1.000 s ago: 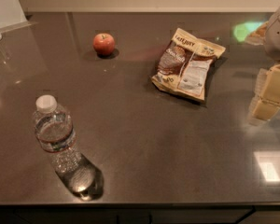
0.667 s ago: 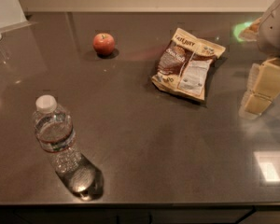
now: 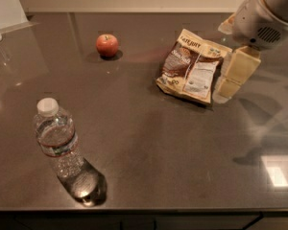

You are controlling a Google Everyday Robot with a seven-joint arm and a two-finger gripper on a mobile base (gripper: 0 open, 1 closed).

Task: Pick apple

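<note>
Red apple (image 3: 107, 45) — fingers (image 3: 241, 65) well apart, by bag (image 3: 192, 66)

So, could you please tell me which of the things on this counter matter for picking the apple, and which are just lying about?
Part of the job:
- apple, at the back left of the counter
- gripper, at the right, beside the chip bag and well away from the apple

Just lying about:
- chip bag, lying flat
- water bottle, upright at the front left
</note>
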